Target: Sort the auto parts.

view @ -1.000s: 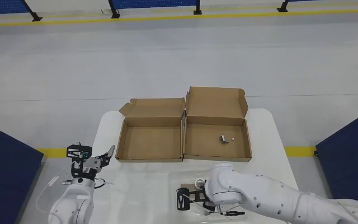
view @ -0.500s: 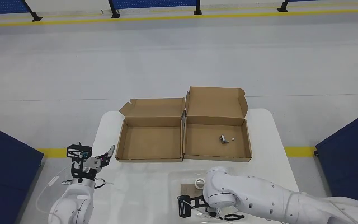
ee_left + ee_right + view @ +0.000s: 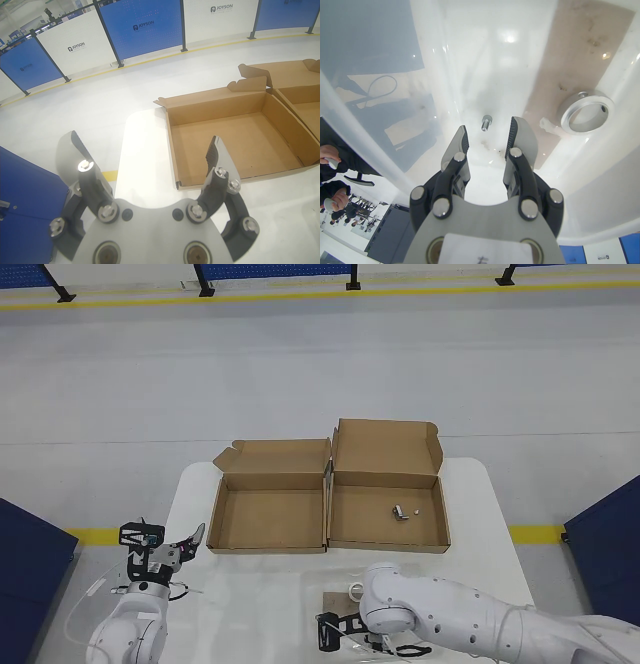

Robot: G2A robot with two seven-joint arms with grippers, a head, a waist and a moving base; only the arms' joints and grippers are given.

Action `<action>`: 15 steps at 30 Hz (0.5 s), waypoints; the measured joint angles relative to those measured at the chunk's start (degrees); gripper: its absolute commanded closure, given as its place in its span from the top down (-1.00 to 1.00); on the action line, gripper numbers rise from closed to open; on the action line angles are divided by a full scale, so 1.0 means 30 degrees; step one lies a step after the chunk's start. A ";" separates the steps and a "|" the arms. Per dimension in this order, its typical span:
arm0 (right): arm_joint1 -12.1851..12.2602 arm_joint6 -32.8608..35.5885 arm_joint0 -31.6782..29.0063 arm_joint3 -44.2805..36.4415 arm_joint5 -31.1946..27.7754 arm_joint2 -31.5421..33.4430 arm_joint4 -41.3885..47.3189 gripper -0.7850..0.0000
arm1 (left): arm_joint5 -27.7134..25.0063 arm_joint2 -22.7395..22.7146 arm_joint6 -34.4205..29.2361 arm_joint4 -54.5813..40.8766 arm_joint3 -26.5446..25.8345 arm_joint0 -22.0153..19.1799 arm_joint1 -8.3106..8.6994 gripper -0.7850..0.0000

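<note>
Cardboard boxes, two, side by side and touching, lids folded back.

Top view:
- Left box (image 3: 267, 519): sits toward the counter's far edge.
- Right box (image 3: 385, 514): holds small pale parts (image 3: 402, 511), two as far as can be told, near its right wall.
- Counter (image 3: 250, 589): one, white, rounded corners.
- Left claw (image 3: 170, 547): off the counter's near-left corner, close beside the left box's left side.
- Right claw (image 3: 330, 632): low at the counter's near edge.
- Room: pale grey floor (image 3: 300, 384); one yellow line (image 3: 300, 295) across the far side, another showing on either side of the counter; blue panels (image 3: 28, 564) at both sides.

Left wrist view:
- Left claw: fingers spread wide, nothing between them, raised above the counter edge and facing the left box.
- Both boxes seen beyond it.
- Room: a row of alternating blue and white partition panels on black posts.

Right wrist view:
- Right claw: fingers partly apart, gripping nothing, down inside a translucent white tray (image 3: 595, 175).
- Bolt (image 3: 485, 122): one, silver, lying on the tray floor just ahead of the fingertips, between their lines but untouched.
- Metal ring collar (image 3: 586, 112): one, lying flat against the tray wall, beside the claw.
- Brownish patch (image 3: 570, 50): one, on the tray floor.
</note>
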 measured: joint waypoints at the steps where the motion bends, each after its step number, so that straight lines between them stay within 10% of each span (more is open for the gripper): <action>1: -0.0052 0.0022 -0.0039 0.0068 0.0022 0.0000 -0.0057 -0.15 | 0.0000 0.0000 0.0000 0.0000 0.0000 0.0000 0.0000 1.00; 15: -0.0413 0.0009 -0.0204 0.0622 0.0008 0.0000 -0.0189 -0.41 | 0.0000 0.0000 0.0000 0.0000 0.0000 0.0000 0.0000 1.00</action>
